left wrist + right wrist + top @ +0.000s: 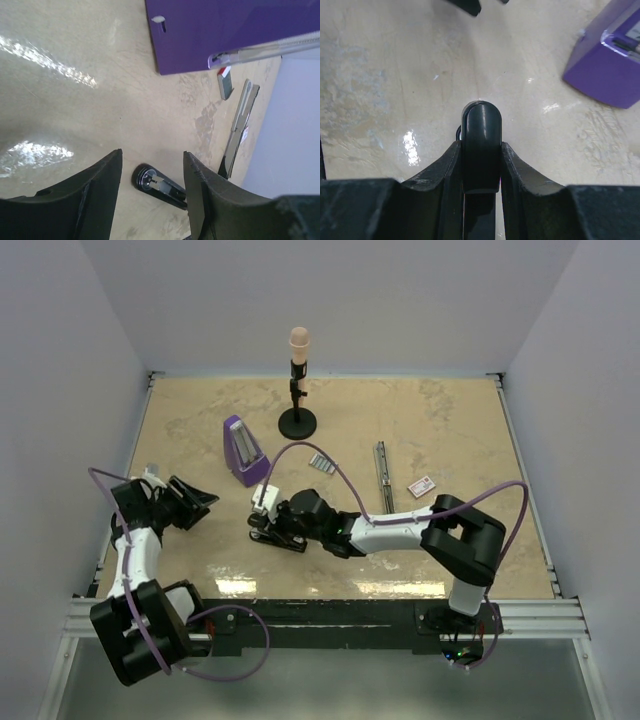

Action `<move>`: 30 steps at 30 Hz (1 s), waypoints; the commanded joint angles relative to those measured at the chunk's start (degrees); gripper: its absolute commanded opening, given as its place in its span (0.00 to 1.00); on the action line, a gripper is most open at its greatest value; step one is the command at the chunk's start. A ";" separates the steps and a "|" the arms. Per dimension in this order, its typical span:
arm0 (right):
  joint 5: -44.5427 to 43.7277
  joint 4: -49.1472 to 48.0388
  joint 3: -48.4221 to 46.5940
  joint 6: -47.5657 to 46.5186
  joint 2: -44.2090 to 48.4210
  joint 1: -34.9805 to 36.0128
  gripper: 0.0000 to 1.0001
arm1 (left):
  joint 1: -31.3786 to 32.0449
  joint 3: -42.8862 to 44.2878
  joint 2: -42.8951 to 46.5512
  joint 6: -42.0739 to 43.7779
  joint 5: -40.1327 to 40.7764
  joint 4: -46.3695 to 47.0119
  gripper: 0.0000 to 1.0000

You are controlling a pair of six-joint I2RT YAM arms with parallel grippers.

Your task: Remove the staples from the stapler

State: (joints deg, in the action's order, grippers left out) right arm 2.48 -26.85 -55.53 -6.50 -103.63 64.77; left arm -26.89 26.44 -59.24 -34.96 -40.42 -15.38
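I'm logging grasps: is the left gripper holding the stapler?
No, the left gripper is open and empty, while the stapler sits clamped in the right gripper.

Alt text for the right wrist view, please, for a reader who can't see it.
The right hand is shut on the black stapler, gripping it from both sides, with its rounded end pointing away over the glossy beige table. A purple wedge stands on the table at the upper right.
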 commanded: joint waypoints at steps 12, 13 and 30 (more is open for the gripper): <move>-5.21 -15.43 4.82 8.87 12.32 -1.84 0.00 | 10.63 -9.73 7.91 -11.26 -9.40 14.49 0.78; -5.21 -15.34 4.64 9.05 12.40 -1.84 0.00 | 10.90 -10.26 8.09 -12.40 -9.58 16.85 0.78; -4.41 -17.27 3.50 12.30 11.79 -1.84 0.00 | 12.39 -13.60 9.59 -17.42 -10.29 24.78 0.78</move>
State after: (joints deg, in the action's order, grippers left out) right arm -1.85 -35.79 -50.26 3.73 -94.08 62.89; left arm -15.16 13.96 -49.04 -50.43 -49.43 5.50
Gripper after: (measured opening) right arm 0.321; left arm 0.792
